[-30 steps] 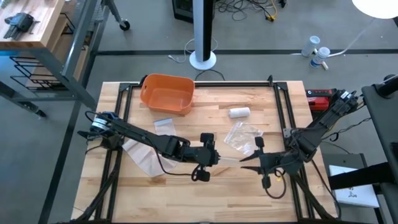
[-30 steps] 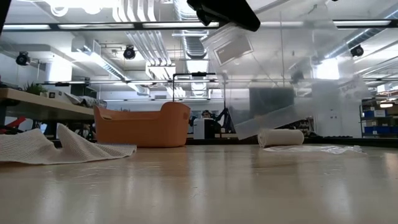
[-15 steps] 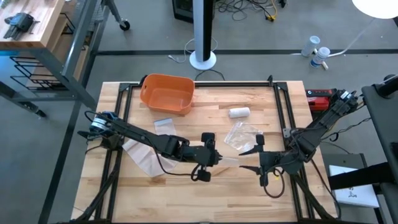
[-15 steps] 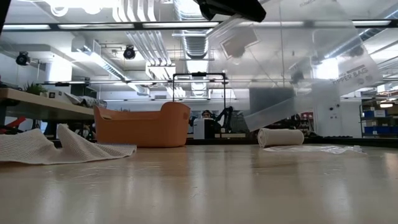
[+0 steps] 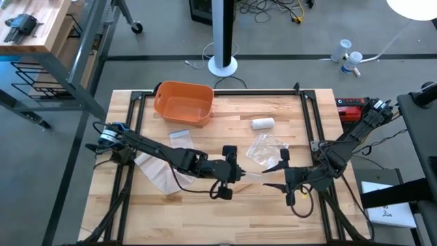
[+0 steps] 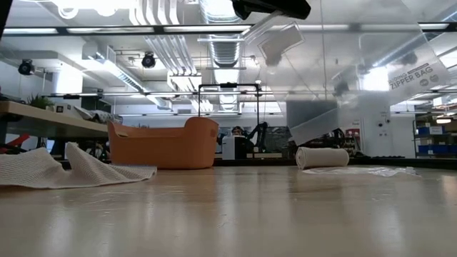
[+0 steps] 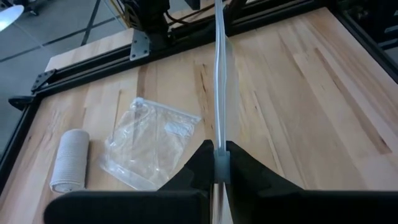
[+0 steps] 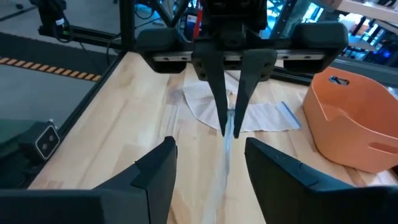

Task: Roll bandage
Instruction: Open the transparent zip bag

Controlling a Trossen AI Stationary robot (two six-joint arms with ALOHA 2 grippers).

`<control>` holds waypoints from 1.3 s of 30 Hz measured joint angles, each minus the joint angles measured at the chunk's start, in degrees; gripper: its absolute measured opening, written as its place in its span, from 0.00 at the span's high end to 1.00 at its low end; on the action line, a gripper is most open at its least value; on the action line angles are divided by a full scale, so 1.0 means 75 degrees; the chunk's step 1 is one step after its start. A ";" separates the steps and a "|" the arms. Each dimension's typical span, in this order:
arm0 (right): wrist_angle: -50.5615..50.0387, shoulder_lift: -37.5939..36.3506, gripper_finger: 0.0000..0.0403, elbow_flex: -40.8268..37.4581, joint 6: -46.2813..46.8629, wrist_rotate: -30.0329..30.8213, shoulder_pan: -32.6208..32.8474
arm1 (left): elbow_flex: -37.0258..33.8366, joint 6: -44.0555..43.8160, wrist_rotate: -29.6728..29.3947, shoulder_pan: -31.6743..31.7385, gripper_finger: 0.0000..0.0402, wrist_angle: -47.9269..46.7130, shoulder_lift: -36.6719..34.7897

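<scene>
Wooden desk (image 5: pixel 205 205) at frame center: left hand (image 5: pixel 240 175) pinches a clear zipper bag (image 7: pixel 221 93); right hand (image 5: pixel 271 176) faces it, fingers spread.

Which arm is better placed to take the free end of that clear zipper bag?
Right, probably. The left gripper is already shut on one edge of the clear zipper bag, holding it up. The right gripper faces it, fingers open on either side of the bag's free edge.
</scene>
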 joint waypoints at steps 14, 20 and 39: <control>0.0138 0.0000 0.75 0.0000 -0.0025 0.0038 -0.0006 | 0.0000 0.0251 0.0003 0.0000 0.97 0.0300 0.0000; 0.0216 0.0000 0.96 0.0000 -0.0040 0.0041 -0.0006 | 0.0000 0.0251 0.0010 0.0000 0.97 0.0344 0.0000; 0.0032 0.0000 1.00 0.0000 -0.0072 0.0050 -0.0006 | -0.0009 -0.0250 0.0032 0.0006 0.72 0.0373 0.0000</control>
